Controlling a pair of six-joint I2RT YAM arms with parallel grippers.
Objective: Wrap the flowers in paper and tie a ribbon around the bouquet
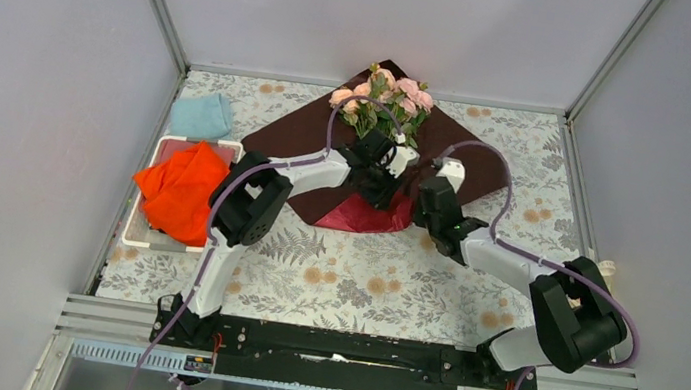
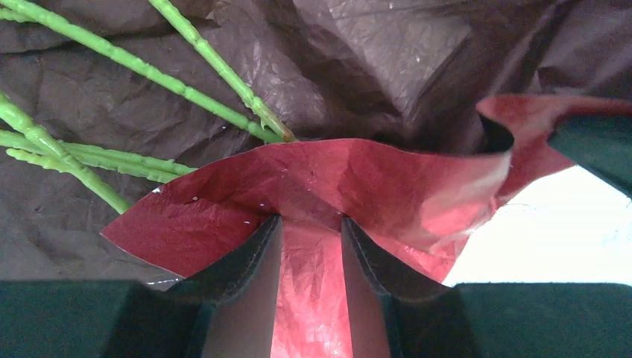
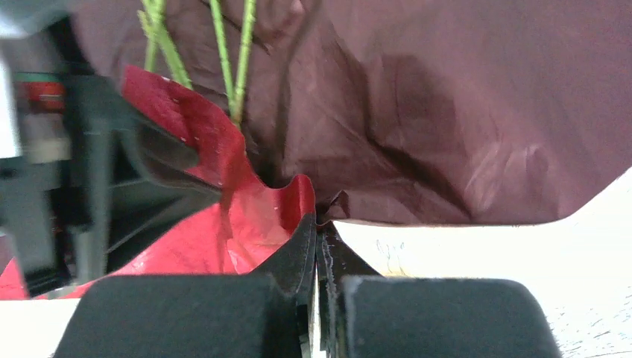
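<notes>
Wrapping is barely begun: flowers (image 1: 385, 94) lie on the paper (image 1: 300, 129) at upper centre, its near edge lifted, the right gripper (image 3: 319, 224) with jaws pinched on it, the left gripper (image 2: 309, 220) with jaws apart astride the fold; tying is left.

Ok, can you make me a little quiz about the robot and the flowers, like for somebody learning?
1. True or false: the right gripper has its jaws wide open.
2. The cloth in the tray is: A green, B orange, C yellow?
3. Fill in: the flowers lie on the dark red ___.
Key: 1 false, they are shut; 2 B; 3 paper.
</notes>
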